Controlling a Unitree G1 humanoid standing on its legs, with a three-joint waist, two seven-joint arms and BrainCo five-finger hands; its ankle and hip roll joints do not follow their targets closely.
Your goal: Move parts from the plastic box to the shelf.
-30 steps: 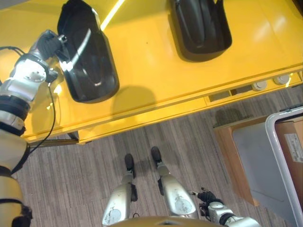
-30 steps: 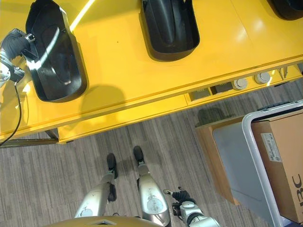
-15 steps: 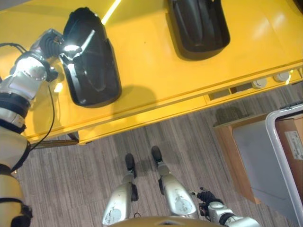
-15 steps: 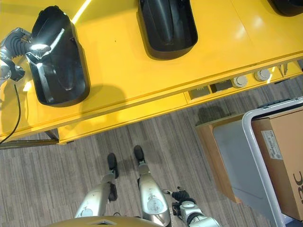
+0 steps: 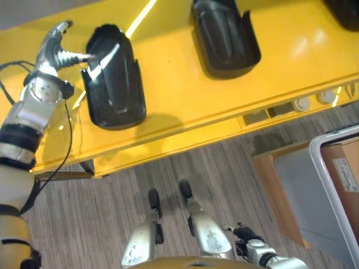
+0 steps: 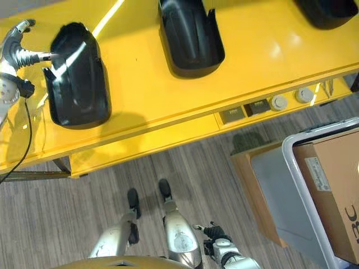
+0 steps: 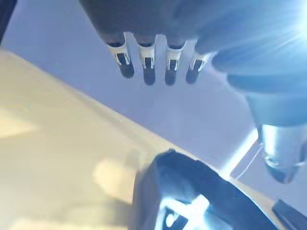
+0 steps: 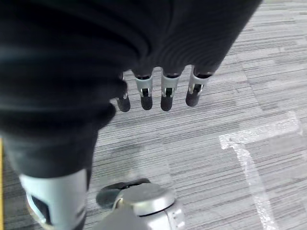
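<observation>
A glossy black moulded part (image 5: 112,78) lies on the yellow shelf (image 5: 179,95) at its left end. My left hand (image 5: 56,47) hovers just left of the part's far corner, open, with its fingertips close to the rim and nothing held. In the left wrist view the straight fingers (image 7: 148,67) stand clear above the part (image 7: 192,201). A second black part (image 5: 224,33) lies further right, and the edge of a third black part (image 6: 325,8) shows at the far right. My right hand (image 5: 247,232) hangs low over the floor, with its fingers (image 8: 153,93) relaxed and empty.
A grey plastic box with a pale rim (image 6: 303,185) stands on the floor at the lower right, a cardboard carton (image 6: 336,190) inside it. A low wooden panel (image 5: 269,179) sits beside it. Two round pale objects lie on the lower shelf.
My left hand has let go of the left black part, straightened its fingers and drawn back from it. The part now rests on the shelf. The view has shifted slightly.
</observation>
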